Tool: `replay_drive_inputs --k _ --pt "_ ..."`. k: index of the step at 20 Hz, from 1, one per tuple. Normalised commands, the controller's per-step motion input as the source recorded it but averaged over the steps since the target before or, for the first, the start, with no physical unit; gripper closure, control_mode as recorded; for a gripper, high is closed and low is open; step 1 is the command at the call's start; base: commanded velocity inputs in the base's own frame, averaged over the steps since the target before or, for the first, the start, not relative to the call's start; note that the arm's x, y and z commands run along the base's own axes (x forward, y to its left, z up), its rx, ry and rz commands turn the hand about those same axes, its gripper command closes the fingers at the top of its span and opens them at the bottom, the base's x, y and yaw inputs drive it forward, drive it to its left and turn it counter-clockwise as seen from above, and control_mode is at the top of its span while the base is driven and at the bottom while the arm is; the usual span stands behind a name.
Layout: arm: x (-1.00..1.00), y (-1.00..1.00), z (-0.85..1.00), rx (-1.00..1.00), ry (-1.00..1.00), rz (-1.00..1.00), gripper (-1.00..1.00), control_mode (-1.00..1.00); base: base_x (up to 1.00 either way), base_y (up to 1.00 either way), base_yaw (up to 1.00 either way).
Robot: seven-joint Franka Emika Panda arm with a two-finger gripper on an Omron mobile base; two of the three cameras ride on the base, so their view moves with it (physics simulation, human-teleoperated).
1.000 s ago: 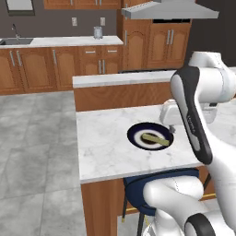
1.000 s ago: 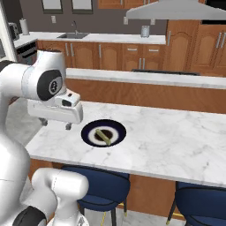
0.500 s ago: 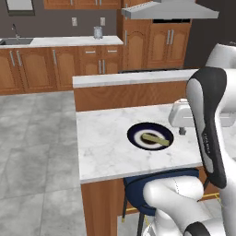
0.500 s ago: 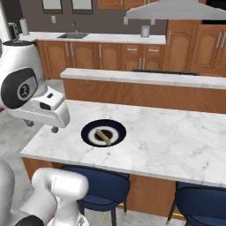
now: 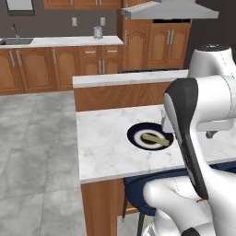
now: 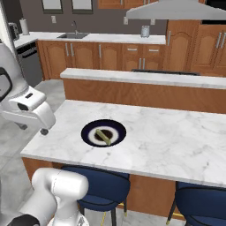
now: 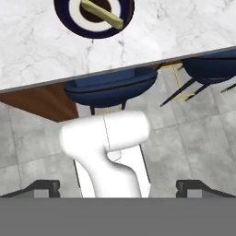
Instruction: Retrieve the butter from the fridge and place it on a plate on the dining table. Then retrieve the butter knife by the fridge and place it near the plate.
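The gripper [image 7: 118,186] hangs empty past the near-left edge of the marble dining table [image 6: 176,137], jaws spread wide, while the slim tan butter [image 6: 103,135] lies on the round navy plate [image 6: 88,128] (white-ringed).

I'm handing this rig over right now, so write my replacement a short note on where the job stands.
Gripper: open, nothing held, off the dining table's near edge, above the floor.
Butter: lying on the plate, across its centre.
Plate: on the dining table, near its left end in the right base view, blue stools below.
Done: butter is out of the fridge and on the plate.
Left: fetch the butter knife from by the fridge and lay it beside the plate. Expect to drive the base to the fridge first.
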Motion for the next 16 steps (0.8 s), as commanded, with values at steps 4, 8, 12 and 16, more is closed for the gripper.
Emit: replay_drive_inputs --k 4,8,12,16 --pt "-0.31 0.00 0.00 0.00 -0.04 -0.05 -1.00 -1.00 0.00 0.00 0.00" --pt "-0.45 0.00 -0.06 0.02 -0.06 0.00 -1.00 -1.00 0.00 0.00 0.00" --pt "-0.13 -0.01 -0.29 0.00 -0.05 0.00 -1.00 -1.00 0.00 0.00 0.00" --pt "0.00 -0.03 -0.06 0.00 0.00 0.03 -1.00 -1.00 0.00 0.00 0.00"
